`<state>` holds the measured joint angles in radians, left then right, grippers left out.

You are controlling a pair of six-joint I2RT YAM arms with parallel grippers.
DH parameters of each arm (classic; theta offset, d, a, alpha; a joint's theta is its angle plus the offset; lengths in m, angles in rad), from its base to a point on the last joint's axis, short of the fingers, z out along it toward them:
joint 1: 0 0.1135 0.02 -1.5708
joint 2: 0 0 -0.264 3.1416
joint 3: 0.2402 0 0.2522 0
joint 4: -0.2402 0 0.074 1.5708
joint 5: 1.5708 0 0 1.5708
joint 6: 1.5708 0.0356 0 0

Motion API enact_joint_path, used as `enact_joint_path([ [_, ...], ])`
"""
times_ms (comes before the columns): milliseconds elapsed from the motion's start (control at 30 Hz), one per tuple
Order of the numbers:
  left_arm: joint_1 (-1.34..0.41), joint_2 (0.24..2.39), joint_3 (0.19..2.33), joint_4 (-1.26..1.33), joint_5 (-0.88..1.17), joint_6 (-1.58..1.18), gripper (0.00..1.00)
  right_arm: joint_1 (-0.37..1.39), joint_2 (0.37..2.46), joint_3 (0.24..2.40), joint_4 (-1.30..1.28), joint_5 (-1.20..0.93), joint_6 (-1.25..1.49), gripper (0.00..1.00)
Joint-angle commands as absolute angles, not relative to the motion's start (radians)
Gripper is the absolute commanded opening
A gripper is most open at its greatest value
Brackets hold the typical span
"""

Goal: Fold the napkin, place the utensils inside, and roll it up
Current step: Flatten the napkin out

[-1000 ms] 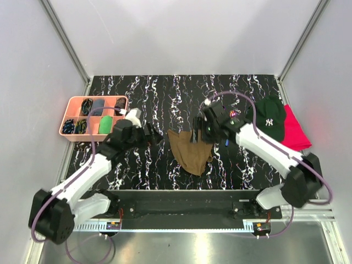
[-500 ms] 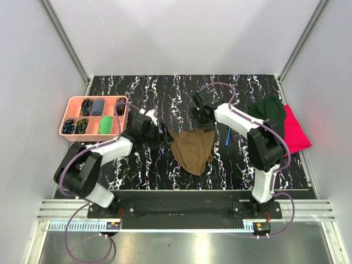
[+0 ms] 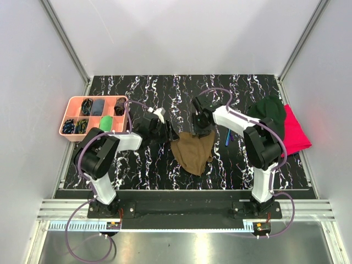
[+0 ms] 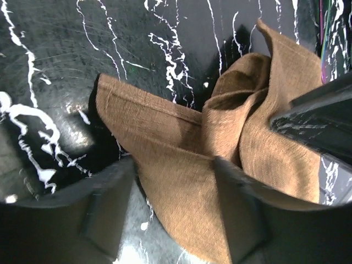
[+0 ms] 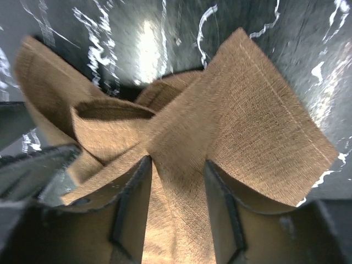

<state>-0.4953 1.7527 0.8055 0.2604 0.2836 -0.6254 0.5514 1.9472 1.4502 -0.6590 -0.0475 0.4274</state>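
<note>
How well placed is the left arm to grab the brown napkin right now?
Probably yes. The left gripper sits low at the edge of the napkin, its fingers apart with cloth between them and nothing else in the way. The right gripper is on the other side, not blocking it.

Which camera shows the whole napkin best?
The top view: it shows the napkin bunched, with nearly its full outline. Both wrist views show only close-up folds and a corner each, cropped by the frame.

Bright, even overhead light in the top view. Wrist views: white glare on the glossy tabletop (image 5: 148, 49), dark shadow beneath the napkin (image 4: 181, 165), blurred edges.
</note>
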Motion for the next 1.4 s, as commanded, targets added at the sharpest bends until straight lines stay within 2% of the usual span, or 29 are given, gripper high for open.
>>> enact_joint_path([
  [0, -0.503, 1.787, 0.808, 0.353, 0.310, -0.640, 0.51, 0.549, 1.947, 1.417, -0.617, -0.101, 0.440, 0.36],
  [67, -0.503, 1.795, 0.807, 0.368, 0.324, -0.643, 0.30, 0.549, 1.947, 1.427, -0.617, -0.104, 0.439, 0.20],
  [100, -0.503, 1.799, 0.805, 0.383, 0.331, -0.647, 0.21, 0.548, 1.947, 1.433, -0.618, -0.106, 0.437, 0.17],
  [133, -0.503, 1.799, 0.801, 0.394, 0.337, -0.653, 0.07, 0.546, 1.947, 1.457, -0.618, -0.106, 0.436, 0.15],
  [200, -0.502, 1.787, 0.796, 0.416, 0.338, -0.667, 0.00, 0.538, 1.944, 1.498, -0.636, -0.117, 0.425, 0.07],
  [400, -0.358, 1.614, 0.862, 0.335, 0.350, -0.696, 0.00, 0.471, 1.911, 1.826, -0.817, -0.075, 0.351, 0.03],
  [533, -0.238, 1.441, 1.033, 0.184, 0.328, -0.646, 0.00, 0.456, 1.888, 2.115, -0.969, -0.005, 0.281, 0.01],
  [600, -0.215, 1.349, 1.072, 0.125, 0.311, -0.612, 0.00, 0.456, 1.852, 2.160, -0.995, 0.066, 0.272, 0.00],
  [700, -0.195, 1.223, 1.056, 0.085, 0.252, -0.580, 0.00, 0.456, 1.754, 2.100, -0.989, 0.121, 0.282, 0.00],
  [800, -0.195, 1.082, 0.895, 0.094, 0.181, -0.612, 0.00, 0.454, 1.619, 1.861, -0.918, 0.173, 0.323, 0.01],
  [833, -0.196, 1.050, 0.790, 0.091, 0.167, -0.642, 0.00, 0.453, 1.588, 1.713, -0.878, 0.195, 0.340, 0.02],
  [867, -0.198, 0.985, 0.731, 0.087, 0.166, -0.656, 0.03, 0.451, 1.535, 1.644, -0.864, 0.198, 0.359, 0.10],
  [900, -0.198, 0.956, 0.676, 0.089, 0.173, -0.670, 0.14, 0.449, 1.513, 1.576, -0.853, 0.193, 0.400, 0.14],
  [933, -0.199, 0.928, 0.575, 0.084, 0.189, -0.681, 0.33, 0.449, 1.496, 1.458, -0.836, 0.161, 0.419, 0.16],
  [1000, -0.207, 0.838, 0.493, 0.040, 0.227, -0.699, 0.52, 0.449, 1.451, 1.355, -0.822, 0.121, 0.472, 0.22],
  [1033, -0.209, 0.809, 0.444, 0.011, 0.235, -0.699, 0.67, 0.449, 1.436, 1.269, -0.809, 0.091, 0.483, 0.29],
  [1067, -0.210, 0.742, 0.430, -0.021, 0.250, -0.693, 0.70, 0.449, 1.402, 1.235, -0.802, 0.078, 0.492, 0.38],
  [1100, -0.212, 0.709, 0.422, -0.087, 0.252, -0.684, 0.72, 0.449, 1.385, 1.206, -0.798, 0.072, 0.502, 0.53],
  [1200, -0.213, 0.609, 0.445, -0.202, 0.223, -0.646, 0.77, 0.449, 1.339, 1.158, -0.795, 0.083, 0.505, 0.69],
  [1267, -0.212, 0.591, 0.465, -0.216, 0.204, -0.617, 0.78, 0.448, 1.338, 1.158, -0.790, 0.116, 0.502, 0.73],
  [1367, -0.212, 0.661, 0.472, -0.203, 0.187, -0.594, 0.78, 0.420, 1.389, 1.175, -0.772, 0.115, 0.492, 0.74],
])
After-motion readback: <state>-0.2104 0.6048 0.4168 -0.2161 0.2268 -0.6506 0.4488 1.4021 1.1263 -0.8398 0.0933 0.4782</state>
